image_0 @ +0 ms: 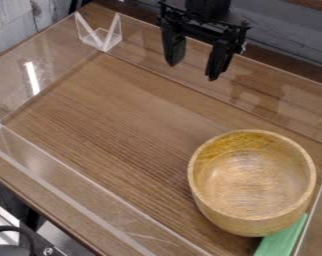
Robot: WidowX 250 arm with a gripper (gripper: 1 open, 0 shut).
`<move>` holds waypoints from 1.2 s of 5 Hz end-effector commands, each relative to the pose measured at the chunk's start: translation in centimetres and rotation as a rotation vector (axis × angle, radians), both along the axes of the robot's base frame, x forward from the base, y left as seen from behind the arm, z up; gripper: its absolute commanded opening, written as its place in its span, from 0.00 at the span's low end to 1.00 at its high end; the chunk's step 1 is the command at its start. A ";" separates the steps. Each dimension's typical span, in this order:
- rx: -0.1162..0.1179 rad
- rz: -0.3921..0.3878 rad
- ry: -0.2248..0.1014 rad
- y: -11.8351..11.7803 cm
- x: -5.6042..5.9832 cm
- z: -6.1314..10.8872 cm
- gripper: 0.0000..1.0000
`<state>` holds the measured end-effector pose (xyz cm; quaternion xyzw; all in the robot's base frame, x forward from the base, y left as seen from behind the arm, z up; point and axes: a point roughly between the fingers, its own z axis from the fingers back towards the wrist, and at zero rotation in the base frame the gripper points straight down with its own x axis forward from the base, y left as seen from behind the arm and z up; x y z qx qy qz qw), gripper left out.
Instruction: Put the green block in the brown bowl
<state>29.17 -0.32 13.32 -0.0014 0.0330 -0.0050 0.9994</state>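
Observation:
The brown bowl (pixel 252 180) stands at the lower right of the wooden table, round, light wood, with a thick rim and a hollow that holds nothing. A pale green block (pixel 284 243) lies just in front of the bowl at the bottom right edge of the picture, partly cut off by the frame. My gripper (pixel 192 57) hangs at the top centre, pointing down, well away from both the bowl and the block. Its dark fingers stand apart with nothing between them, so it is open.
Clear acrylic walls (pixel 44 70) enclose the dark wood tabletop (pixel 110 130). A small clear bracket (pixel 100 32) stands at the back left corner. The table's front edge runs along the lower left.

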 end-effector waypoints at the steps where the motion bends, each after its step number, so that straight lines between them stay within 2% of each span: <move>1: -0.001 -0.003 -0.008 0.5 0.6 -0.3 1.00; 4: -0.019 -0.002 -0.036 0.9 1.8 0.3 1.00; 6: -0.031 0.004 -0.044 1.3 2.1 0.6 1.00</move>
